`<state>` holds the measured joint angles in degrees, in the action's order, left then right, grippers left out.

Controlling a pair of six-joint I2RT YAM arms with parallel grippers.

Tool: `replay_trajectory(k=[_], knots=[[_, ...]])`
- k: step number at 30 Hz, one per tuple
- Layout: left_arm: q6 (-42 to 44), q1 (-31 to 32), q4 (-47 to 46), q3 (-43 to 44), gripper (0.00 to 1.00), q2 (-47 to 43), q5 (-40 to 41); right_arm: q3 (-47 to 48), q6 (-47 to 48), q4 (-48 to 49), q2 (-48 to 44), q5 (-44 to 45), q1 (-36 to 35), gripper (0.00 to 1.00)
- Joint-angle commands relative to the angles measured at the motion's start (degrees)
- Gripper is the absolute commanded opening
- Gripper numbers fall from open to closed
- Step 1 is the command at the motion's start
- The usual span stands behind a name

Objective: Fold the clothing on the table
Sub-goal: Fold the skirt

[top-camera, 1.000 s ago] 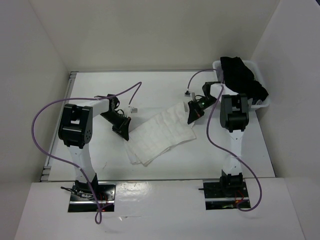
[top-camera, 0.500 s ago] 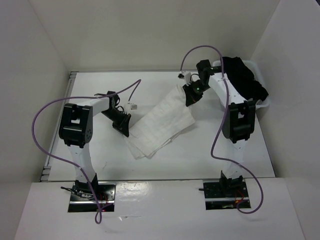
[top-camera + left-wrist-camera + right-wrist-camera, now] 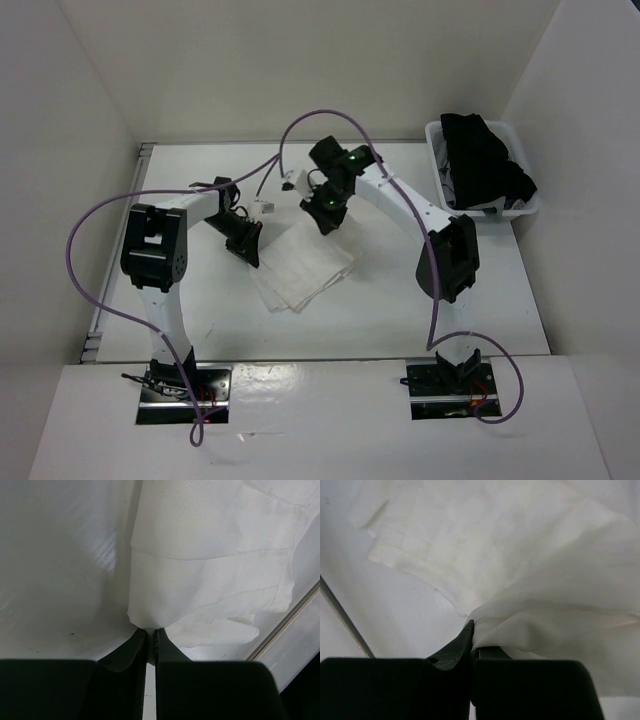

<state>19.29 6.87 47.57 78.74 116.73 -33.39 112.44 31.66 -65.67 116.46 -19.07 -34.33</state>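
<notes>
The clothing (image 3: 300, 270), a white garment, lies partly folded on the table (image 3: 480, 300) between the arms. My left gripper (image 3: 248, 252) is shut on the garment's left corner, and the cloth (image 3: 200, 580) spreads away from its tips (image 3: 150, 630) in the left wrist view. At the garment's far edge my right gripper (image 3: 326, 220) is shut on a bunched fold. That fold (image 3: 560, 605) rises from its closed fingers (image 3: 472, 630) in the right wrist view.
A white plastic basket (image 3: 519, 209) holding black garments (image 3: 485, 155) stands at the back right. White walls enclose the table on three sides. A metal rail (image 3: 113, 265) runs along the table's left edge. Purple cables loop over both arms.
My right gripper has swung left and toward the back with the garment's edge, carrying it over the rest of the cloth. The garment now looks narrower. The left gripper has stayed in place.
</notes>
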Motion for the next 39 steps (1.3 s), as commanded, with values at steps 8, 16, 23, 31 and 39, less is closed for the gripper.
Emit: replay_trajectory(k=[8, 16, 23, 31, 39], knots=[[0.05, -0.19, 0.5, 0.8, 0.05, 1.05, -2.3, 5.77, -0.9, -4.12, 3.59, -0.18, -10.22, 0.0], [-0.48, -0.19, 1.03, 0.8, 0.07, 1.05, -2.82, 5.24, -0.9, -3.59, 6.4, -0.18, -14.36, 0.0], [-0.48, -0.19, 1.03, 0.8, 0.07, 0.52, -2.82, 9.63, -2.04, -4.11, 9.48, -0.71, -17.44, 0.0], [-0.48, -0.19, 1.03, 0.27, 0.07, -0.01, -2.82, 14.29, -3.1, -4.64, 13.09, -0.71, -20.43, 0.0], [-0.48, -0.19, 1.03, -0.25, 0.08, -0.01, -2.82, 16.58, -3.54, -6.48, 14.32, -2.02, -22.19, 0.45]])
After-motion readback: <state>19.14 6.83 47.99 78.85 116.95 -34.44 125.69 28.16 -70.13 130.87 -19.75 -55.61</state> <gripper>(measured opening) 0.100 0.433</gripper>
